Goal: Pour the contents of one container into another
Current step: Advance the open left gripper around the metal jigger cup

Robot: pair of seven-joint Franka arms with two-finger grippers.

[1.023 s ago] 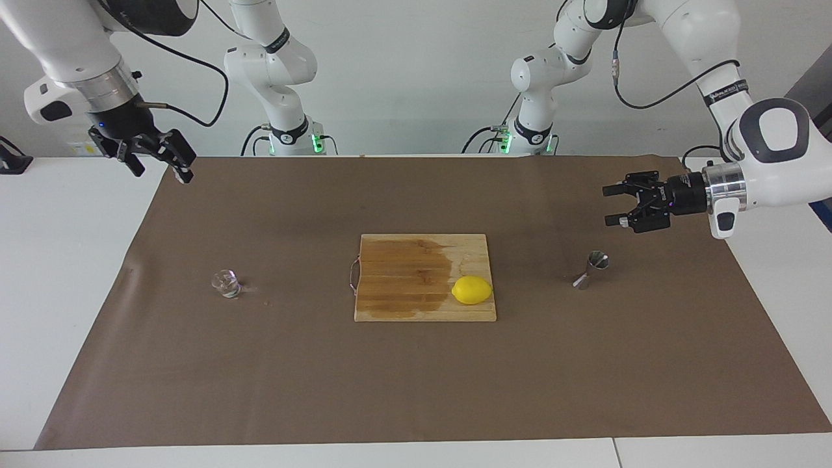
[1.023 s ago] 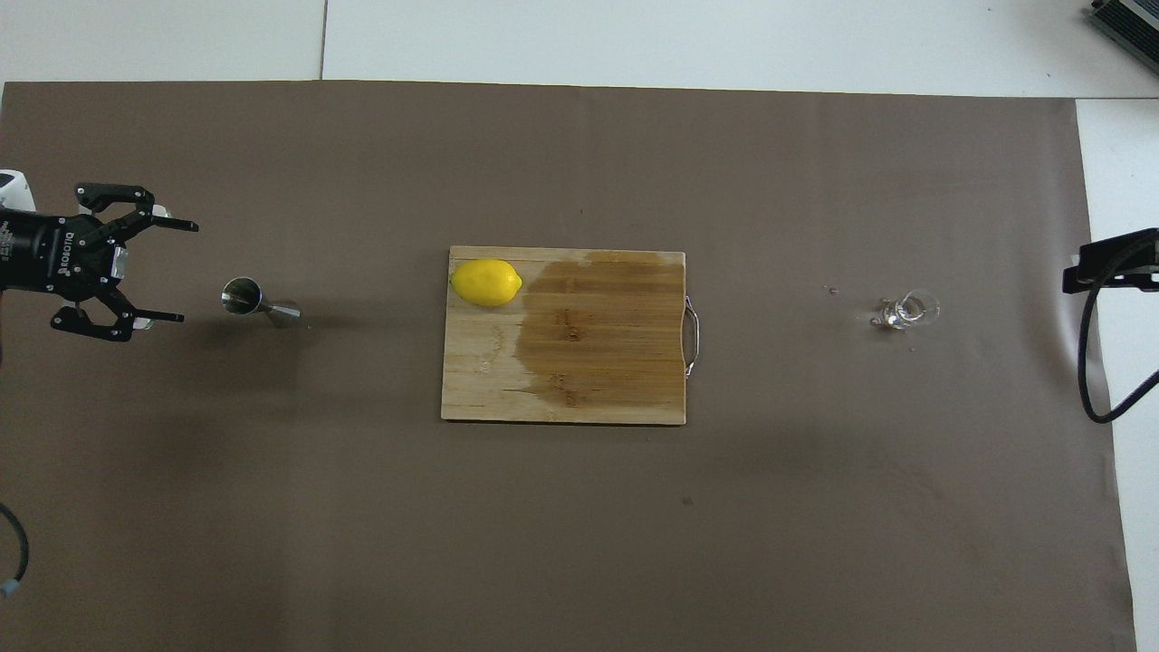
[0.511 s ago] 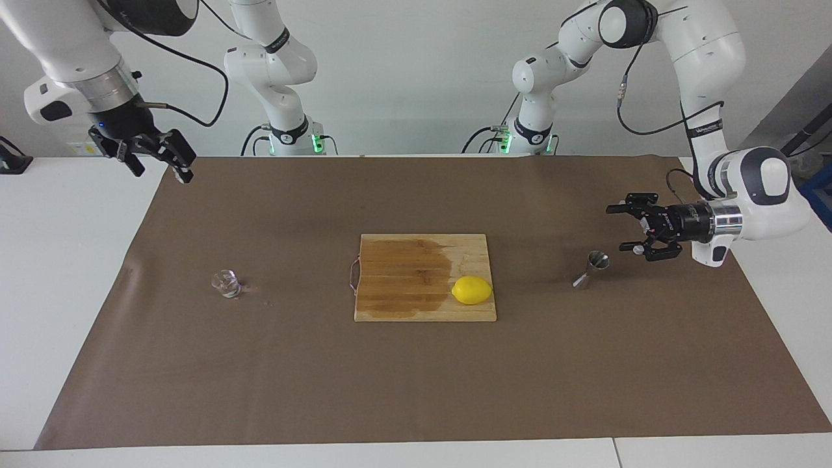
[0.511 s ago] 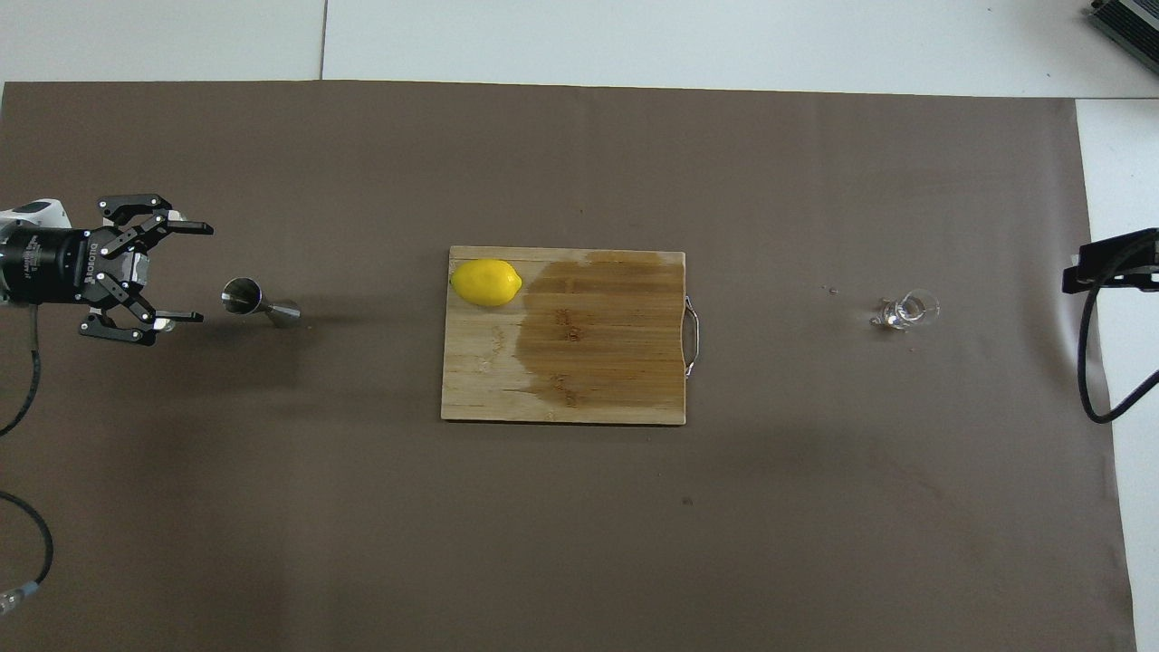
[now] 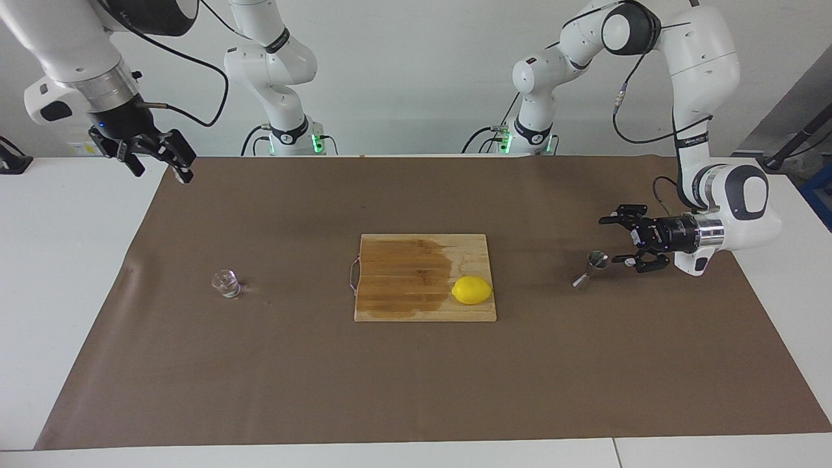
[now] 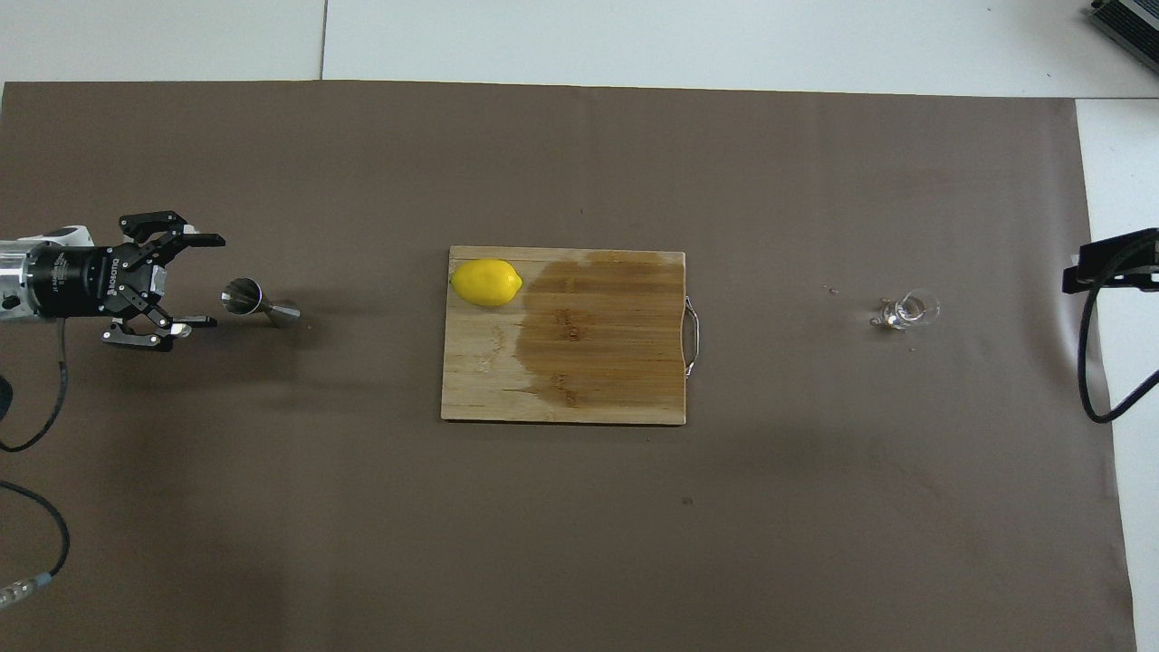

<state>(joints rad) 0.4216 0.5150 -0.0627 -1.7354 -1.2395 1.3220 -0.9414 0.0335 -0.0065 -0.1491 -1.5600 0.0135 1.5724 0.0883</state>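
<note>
Spreading wide, left gripper [image 5: 616, 241] sits high beside jigger [image 5: 593, 266]; right gripper [image 5: 156, 159] wide too.

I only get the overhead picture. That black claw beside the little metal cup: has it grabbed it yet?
Observer: No. From the facing view, the left gripper hangs sideways, still well above the jigger's height, open, with a gap between them.
Operator: Is there a second claw? I can't find one.
Observer: Yes. The right gripper waits up in the air over the edge of the brown mat, at the right arm's end of the table. It is open and holds nothing.
Operator: So nobody has the glass cup?
Observer: Right. The glass cup stands alone on the mat, with the right gripper well above it and off to one side.
</note>
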